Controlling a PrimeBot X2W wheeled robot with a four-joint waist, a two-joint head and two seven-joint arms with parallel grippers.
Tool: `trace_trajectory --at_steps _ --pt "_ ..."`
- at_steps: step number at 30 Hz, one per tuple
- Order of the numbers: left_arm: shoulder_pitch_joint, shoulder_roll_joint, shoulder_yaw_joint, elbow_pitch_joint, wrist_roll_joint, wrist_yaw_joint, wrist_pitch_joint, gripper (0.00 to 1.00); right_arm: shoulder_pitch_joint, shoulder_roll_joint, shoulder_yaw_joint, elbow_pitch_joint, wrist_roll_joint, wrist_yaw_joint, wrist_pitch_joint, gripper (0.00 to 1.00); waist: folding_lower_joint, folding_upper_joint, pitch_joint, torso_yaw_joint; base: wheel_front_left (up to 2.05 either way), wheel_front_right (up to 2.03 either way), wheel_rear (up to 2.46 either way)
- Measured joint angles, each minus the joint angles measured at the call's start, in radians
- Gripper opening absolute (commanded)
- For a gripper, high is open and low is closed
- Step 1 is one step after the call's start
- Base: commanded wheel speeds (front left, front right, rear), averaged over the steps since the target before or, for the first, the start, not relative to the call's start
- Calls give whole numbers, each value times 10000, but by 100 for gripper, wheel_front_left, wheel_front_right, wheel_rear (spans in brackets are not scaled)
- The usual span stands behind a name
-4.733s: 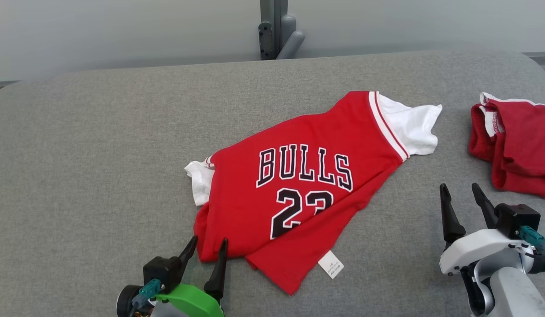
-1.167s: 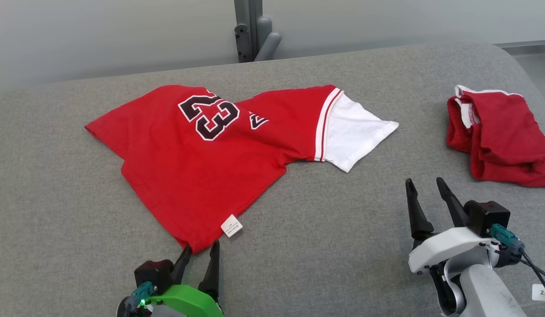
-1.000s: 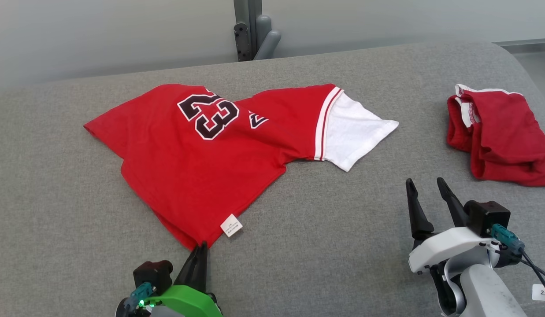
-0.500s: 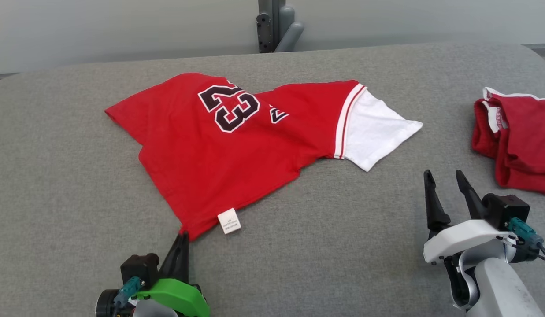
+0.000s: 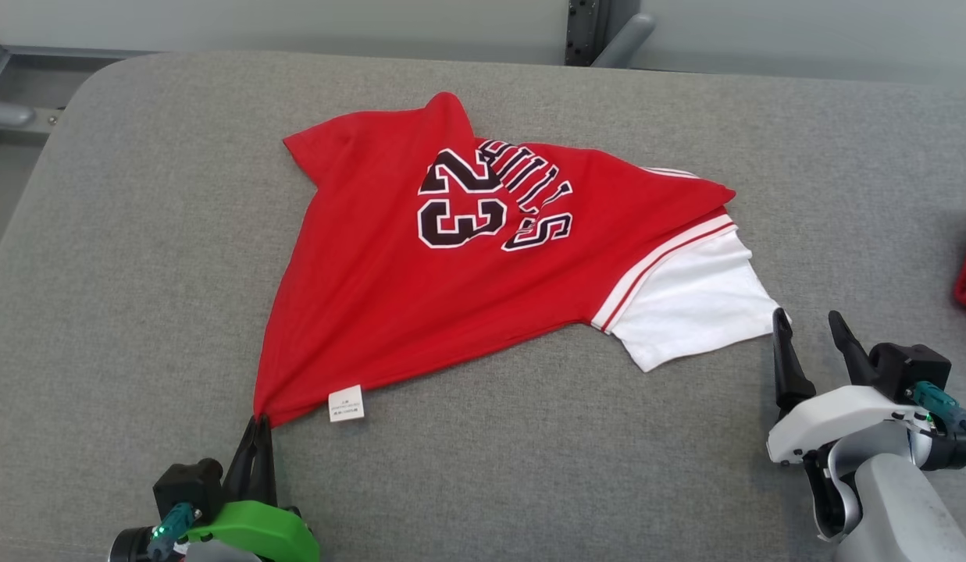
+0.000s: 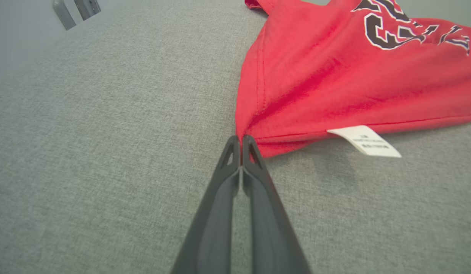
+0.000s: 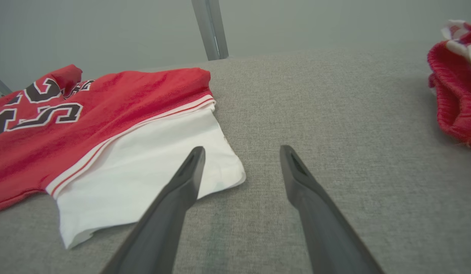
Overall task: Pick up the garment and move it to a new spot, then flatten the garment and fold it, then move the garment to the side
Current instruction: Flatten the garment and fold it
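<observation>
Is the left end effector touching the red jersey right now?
Touching: left wrist view shows the left end effector pinching a corner of the red jersey.

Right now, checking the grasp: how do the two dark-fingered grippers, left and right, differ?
The left gripper is shut on a corner of the red Bulls jersey; the right gripper is open and empty. The left's housing is green, the right's white. Both have long dark fingers.

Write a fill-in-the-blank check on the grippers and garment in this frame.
The left gripper is ____ on a corner of the red jersey. The right gripper is ____, near the white sleeve. The number printed on the jersey is ____. The tag by the pinched corner is coloured ____.
Missing words: shut; open; 23; white.
</observation>
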Motion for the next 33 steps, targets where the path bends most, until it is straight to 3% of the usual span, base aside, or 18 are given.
trace_trajectory --at_steps 10,11,12,13,14,15,20,26,33 --pt "-594 -48 -857 -105 -267 -140 0 0 -804 -81 17 1595 -286 0 -35 100 0 0 649 404 0 0 0" --pt "-624 -48 -926 -121 -280 -140 0 0 -896 -86 27 1668 -284 0 -42 82 0 0 685 423 0 0 0" --pt "-634 -48 -974 -123 -303 -140 0 0 -964 -88 52 1720 -280 0 -42 44 0 0 712 433 0 0 0" --pt "-634 -48 -1001 -119 -305 -130 0 0 -996 -86 82 1756 -276 0 -42 29 0 0 725 427 0 0 0" --pt "-636 -48 -1007 -127 -305 -125 0 0 -1009 -82 121 1783 -265 0 -42 5 0 0 723 411 0 0 0" --pt "-639 -48 -1016 -138 -305 -125 0 0 -1011 -81 173 1822 -234 0 -42 0 0 0 707 390 0 0 0" --pt "-639 -50 -807 -479 -188 -148 0 0 -1000 -38 301 1310 305 6 -10 0 0 0 509 206 0 0 0" --pt "-847 8 -309 -1655 410 -493 0 0 -1225 -35 370 -886 1354 4 -10 0 0 0 -57 -86 0 0 0" --pt "-2197 1319 150 -2704 957 -769 0 0 -2573 -631 546 -3104 2184 4 2 0 0 0 -1070 -577 0 0 0"
